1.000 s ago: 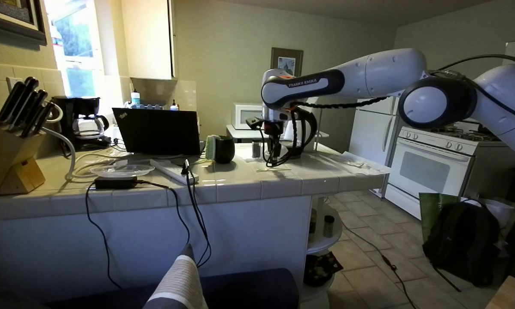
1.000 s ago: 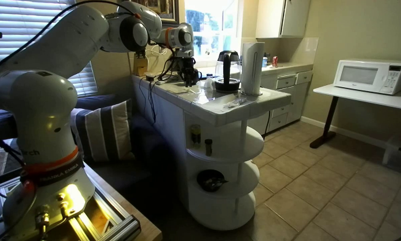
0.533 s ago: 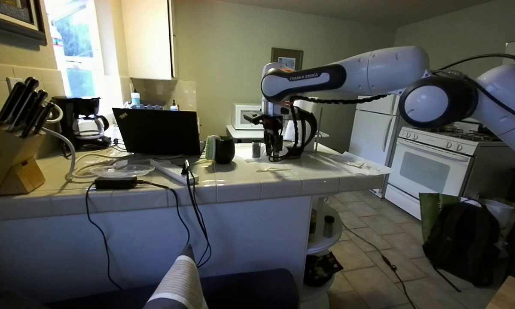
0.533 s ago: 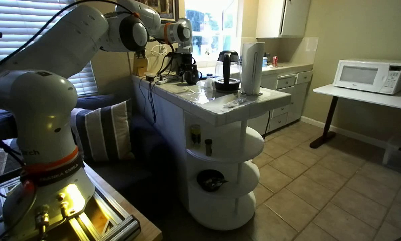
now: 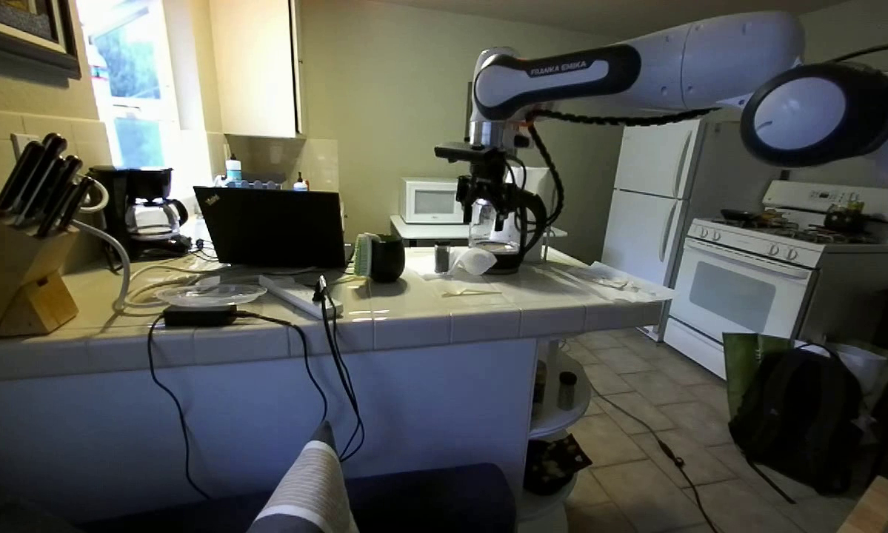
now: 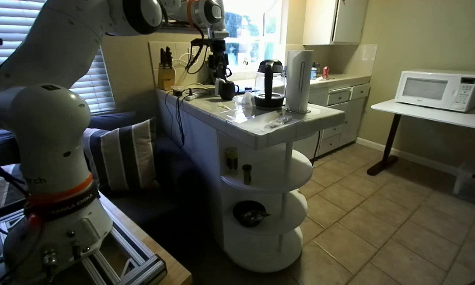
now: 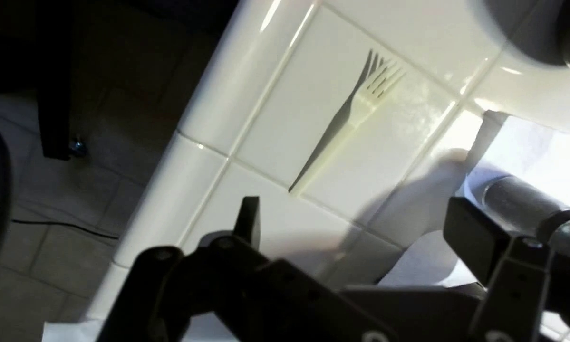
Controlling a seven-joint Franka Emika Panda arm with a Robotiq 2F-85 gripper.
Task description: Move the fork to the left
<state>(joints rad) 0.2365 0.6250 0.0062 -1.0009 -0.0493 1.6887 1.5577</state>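
A pale white plastic fork (image 7: 358, 111) lies flat on the tiled counter (image 7: 275, 118) in the wrist view, tines pointing up and right, its shadow along one side. It shows as a thin pale strip in both exterior views, the fork (image 5: 470, 292) near the counter's front edge and the fork (image 6: 226, 107) just in front of the dark mug. My gripper (image 7: 358, 221) is wide apart with only counter and paper seen between its fingers. In an exterior view the gripper (image 5: 482, 216) hangs well above the counter, over the fork's area, touching nothing visible.
Behind the fork stand a small shaker (image 5: 441, 257), crumpled white paper (image 5: 476, 260) and a glass kettle (image 6: 269, 85). A paper towel roll (image 6: 299, 81) is beside the kettle. A dark mug with a brush (image 5: 389, 259), a laptop (image 5: 273, 226) and cables lie farther along.
The arm has lifted the gripper from close above the counter to well clear of it. Its jaws have spread apart. The fork stays lying on the tiles.
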